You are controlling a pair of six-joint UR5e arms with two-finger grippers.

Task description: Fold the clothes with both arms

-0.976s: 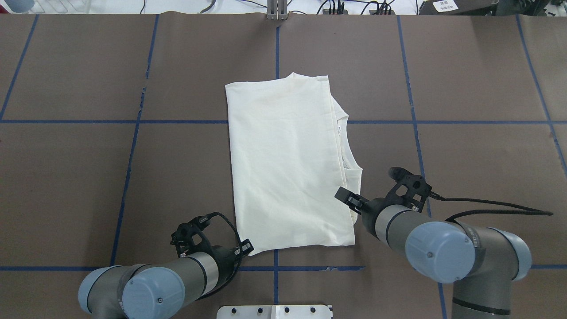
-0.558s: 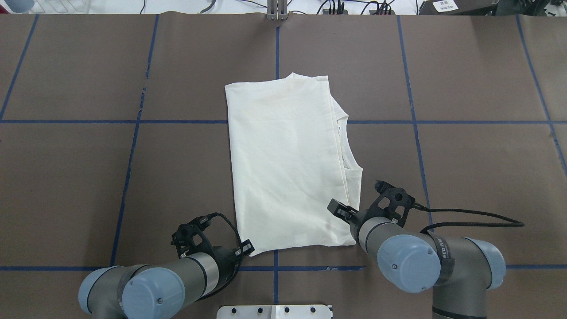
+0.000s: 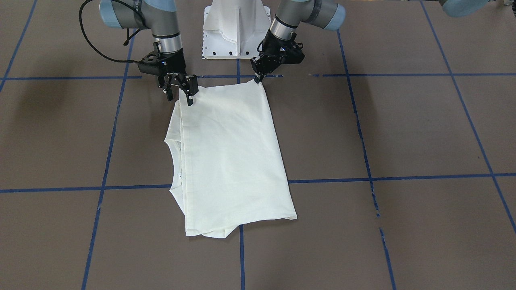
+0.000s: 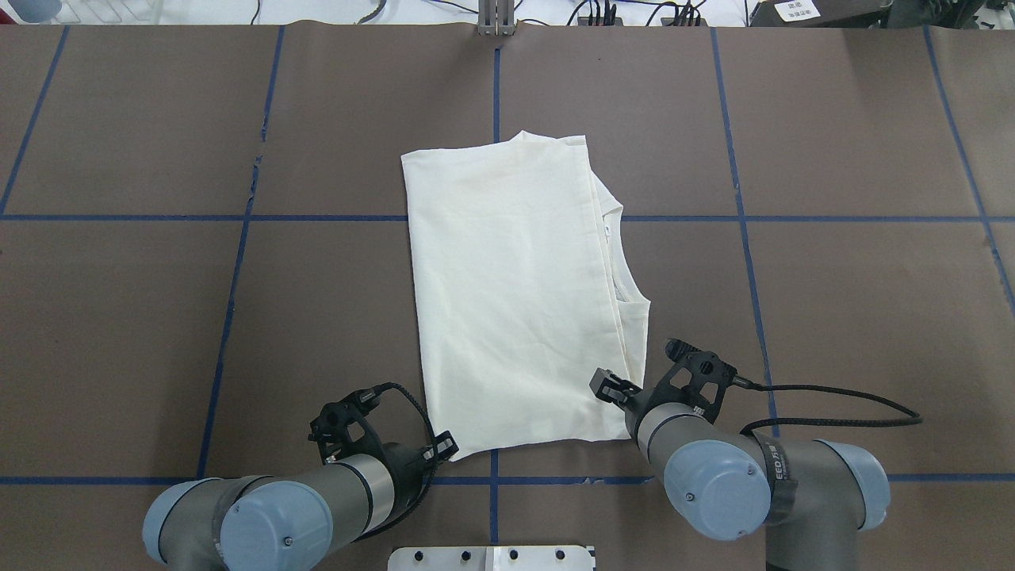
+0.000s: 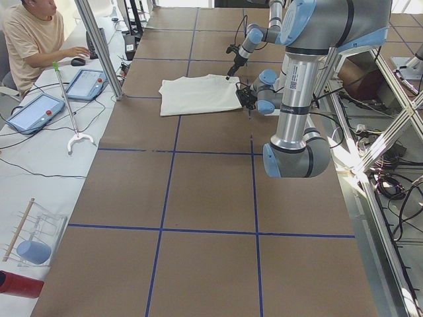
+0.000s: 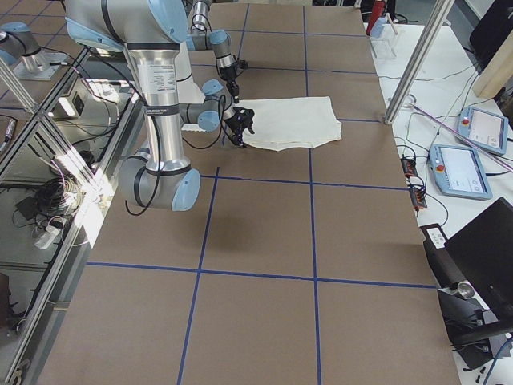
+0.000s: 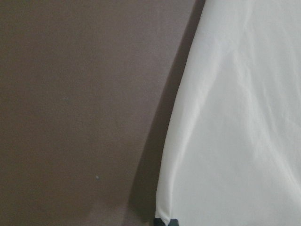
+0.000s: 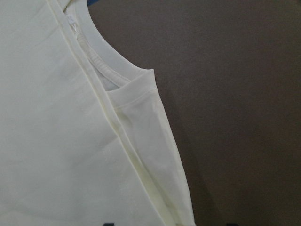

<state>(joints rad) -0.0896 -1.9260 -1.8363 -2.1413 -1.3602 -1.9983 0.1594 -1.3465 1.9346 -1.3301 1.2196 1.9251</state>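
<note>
The cream T-shirt [image 3: 229, 161] lies folded in a long rectangle in the middle of the table, plain side up, with its collar [image 8: 101, 56] at my right; the print is hidden. It also shows in the overhead view [image 4: 515, 293]. My left gripper [image 3: 257, 79] is shut on the shirt's near left corner, and the edge there [image 7: 169, 188] sits slightly raised. My right gripper [image 3: 179, 93] is open and points down over the near right corner, with one finger [image 3: 189, 98] over the cloth and the other just off its edge.
The white base pedestal [image 3: 236, 28] stands right behind both grippers. The right arm's black cable [image 4: 833, 392] loops over the table at the right. Blue tape lines [image 4: 496, 95] cross the brown table. An operator [image 5: 30, 39] sits at tablets beyond the far edge.
My right arm has mostly come down, lowering its gripper over the shirt's near right corner. The left arm has barely moved.
</note>
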